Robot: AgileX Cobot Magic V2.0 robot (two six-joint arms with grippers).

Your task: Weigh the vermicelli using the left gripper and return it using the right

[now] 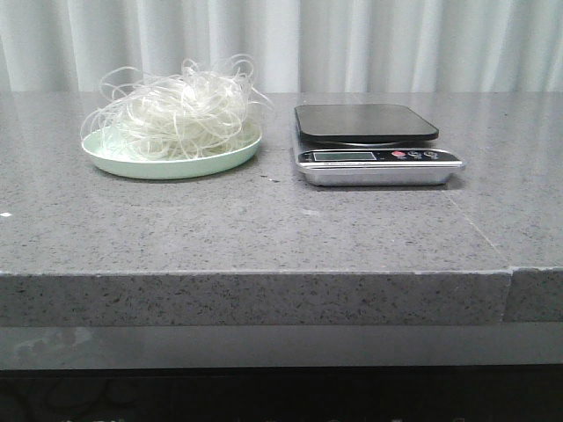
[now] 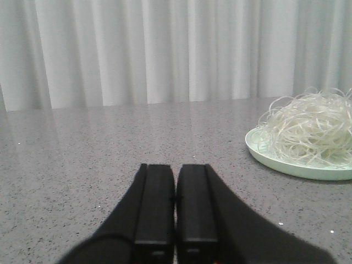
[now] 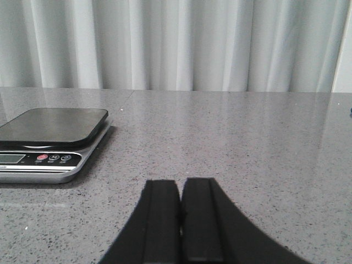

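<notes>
The vermicelli, a fluffy nest of thin translucent white strands, lies on a pale green plate at the left of the grey table. It also shows in the left wrist view, on the plate. A kitchen scale with a dark platform and silver base stands right of the plate; it also shows in the right wrist view. My left gripper is shut and empty, low over bare table, apart from the plate. My right gripper is shut and empty, apart from the scale. Neither gripper shows in the front view.
The grey speckled table has a front edge near the camera and a seam at the right. White curtains hang behind the table.
</notes>
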